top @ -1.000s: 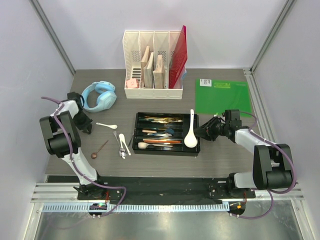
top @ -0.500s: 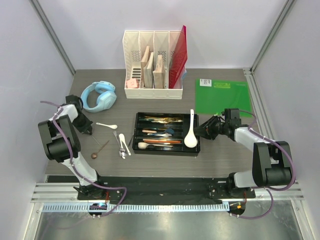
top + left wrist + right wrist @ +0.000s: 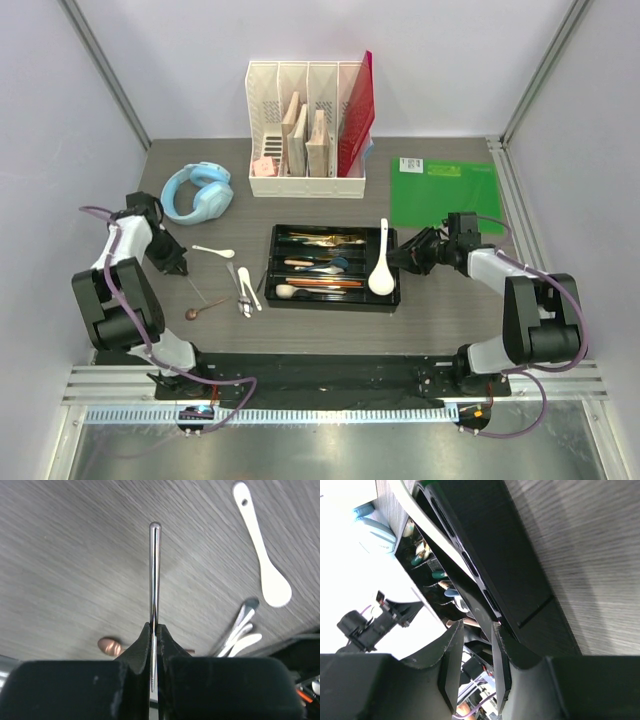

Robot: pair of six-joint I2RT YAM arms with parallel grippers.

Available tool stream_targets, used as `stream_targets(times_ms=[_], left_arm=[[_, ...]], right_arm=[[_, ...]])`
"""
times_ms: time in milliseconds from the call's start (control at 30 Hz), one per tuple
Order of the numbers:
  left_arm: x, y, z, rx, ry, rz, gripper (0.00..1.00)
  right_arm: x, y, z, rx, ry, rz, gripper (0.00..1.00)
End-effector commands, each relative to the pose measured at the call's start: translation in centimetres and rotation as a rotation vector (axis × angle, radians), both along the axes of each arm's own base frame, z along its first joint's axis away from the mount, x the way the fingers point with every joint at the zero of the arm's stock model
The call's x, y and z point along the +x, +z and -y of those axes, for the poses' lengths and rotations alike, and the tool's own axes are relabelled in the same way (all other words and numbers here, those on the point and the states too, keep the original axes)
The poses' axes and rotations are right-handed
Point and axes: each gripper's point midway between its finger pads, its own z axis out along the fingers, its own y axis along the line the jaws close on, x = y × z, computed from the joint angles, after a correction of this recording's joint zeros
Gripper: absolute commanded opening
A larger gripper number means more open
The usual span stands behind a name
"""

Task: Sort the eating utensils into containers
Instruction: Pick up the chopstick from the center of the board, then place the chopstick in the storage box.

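My left gripper [image 3: 180,268] is shut on a thin silver utensil handle [image 3: 155,575], held just above the table left of the black divided tray [image 3: 330,305]. Below it lie a copper-brown spoon [image 3: 192,313] [image 3: 111,646], a small white spoon [image 3: 215,251] [image 3: 265,565], and a cluster of silver and white pieces [image 3: 243,290] [image 3: 237,630]. The tray holds several utensils, and a large white soup spoon [image 3: 381,268] lies along its right end. My right gripper [image 3: 405,258] [image 3: 477,625] is at the tray's right wall [image 3: 510,565], jaws narrowly apart.
A white file organizer [image 3: 305,125] with boards and a red folder [image 3: 358,115] stands at the back. Blue headphones [image 3: 198,193] lie at the back left, close to my left arm. A green mat [image 3: 443,192] lies at the back right.
My left gripper has moved nearer and slightly right, carrying the silver piece. The copper-brown spoon's handle has swung. My right gripper has edged up to the tray's right wall.
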Motion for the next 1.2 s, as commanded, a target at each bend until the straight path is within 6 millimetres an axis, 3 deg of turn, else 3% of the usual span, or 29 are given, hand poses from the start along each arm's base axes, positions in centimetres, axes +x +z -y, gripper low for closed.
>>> stream_targets(times_ms=[0,167,267,300,400,433,467,500,600,633,700,733,767,867,1100,1167], left_arm=[[-0.4,3.1,0.5,0.037,-0.071,0.043,0.0],[-0.2,4.2,2.3,0.042,-0.147,0.059,0.0],[0.9,5.9,4.9,0.101,-0.295,0.093,0.0],[1.2,6.4,7.2,0.13,-0.42,0.103,0.0],[3.3,8.8,9.1,0.316,-0.586,0.147,0.0],[4.4,10.5,10.5,0.415,-0.646,0.187,0.0],[4.9,10.9,11.2,0.455,-0.681,0.188,0.0],[5.7,12.3,13.4,0.499,-0.753,0.237,0.0],[7.3,14.3,15.3,0.651,-0.854,0.295,0.0],[7.4,14.9,17.3,0.702,-0.915,0.335,0.0],[7.8,14.7,19.4,0.781,-1.058,0.351,0.0],[7.3,14.9,21.4,0.855,-1.125,0.375,0.0],[6.9,13.6,21.9,0.913,-1.214,0.336,0.0],[6.1,12.5,24.9,1.024,-1.377,0.357,0.0],[3.6,11.4,31.1,0.954,-1.609,0.533,0.0],[3.2,10.5,31.4,0.991,-1.672,0.52,0.0]], right_arm=[[1.4,0.4,0.3,-0.024,-0.008,0.033,0.35],[1.8,0.6,0.1,-0.018,-0.001,0.033,0.35],[2.1,0.7,0.1,-0.018,-0.002,0.032,0.35],[2.2,0.7,0.1,-0.017,-0.003,0.031,0.35],[2.5,0.9,0.1,-0.016,-0.007,0.031,0.35],[2.5,0.9,0.1,-0.016,-0.009,0.03,0.35],[2.5,0.9,0.1,-0.016,-0.01,0.028,0.35],[2.5,0.8,0.2,-0.016,-0.015,0.024,0.35],[2.4,1.0,0.1,-0.012,-0.013,0.026,0.35],[2.4,1.1,0.1,-0.012,-0.012,0.028,0.35],[2.4,1.3,0.1,-0.013,-0.008,0.031,0.35],[2.4,1.3,0.1,-0.013,-0.01,0.031,0.35],[2.5,1.3,0.1,-0.013,-0.01,0.033,0.35],[2.4,1.4,0.0,-0.011,-0.006,0.031,0.35],[2.0,1.0,0.0,-0.009,-0.006,0.018,0.35],[1.9,0.9,0.0,-0.006,-0.005,0.013,0.35]])
